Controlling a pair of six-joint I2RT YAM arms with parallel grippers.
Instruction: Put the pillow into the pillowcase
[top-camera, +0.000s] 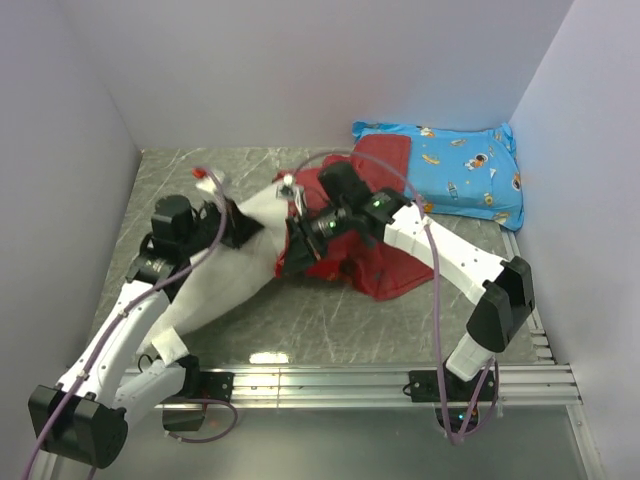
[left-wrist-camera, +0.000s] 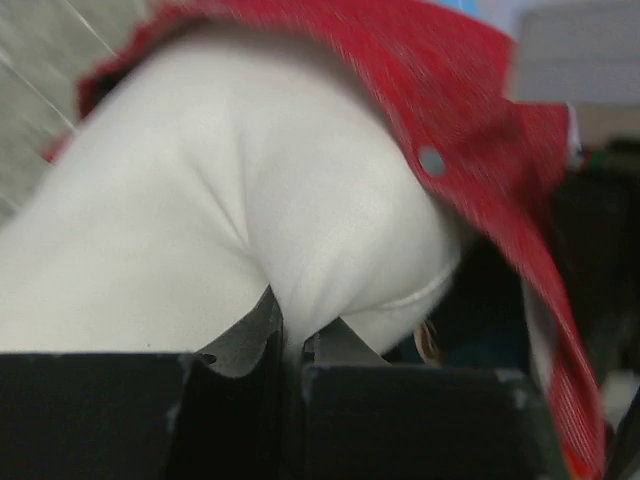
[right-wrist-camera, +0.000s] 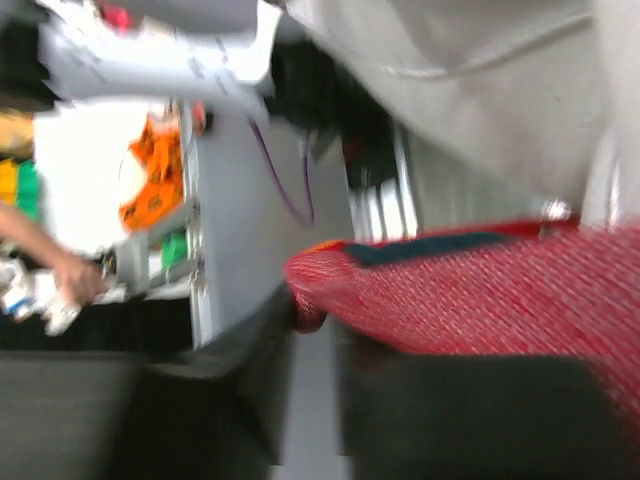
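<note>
The white pillow (top-camera: 225, 275) lies slanted across the table, its far end tucked into the mouth of the red pillowcase (top-camera: 375, 262). My left gripper (top-camera: 240, 228) is shut on a pinch of the pillow's white cloth. In the left wrist view the pillow (left-wrist-camera: 200, 200) bulges over that gripper (left-wrist-camera: 293, 335), and the pillowcase (left-wrist-camera: 450, 90) drapes over its top. My right gripper (top-camera: 297, 250) is at the case's mouth. In the right wrist view its jaws (right-wrist-camera: 315, 320) stand apart with a bare gap. The red hem (right-wrist-camera: 470, 290) lies loosely across their tips.
A blue cartoon-print pillow (top-camera: 455, 175) lies at the back right against the wall. White walls close in the grey marbled table (top-camera: 330, 320) on three sides. A metal rail (top-camera: 330, 381) runs along the near edge between the arm bases.
</note>
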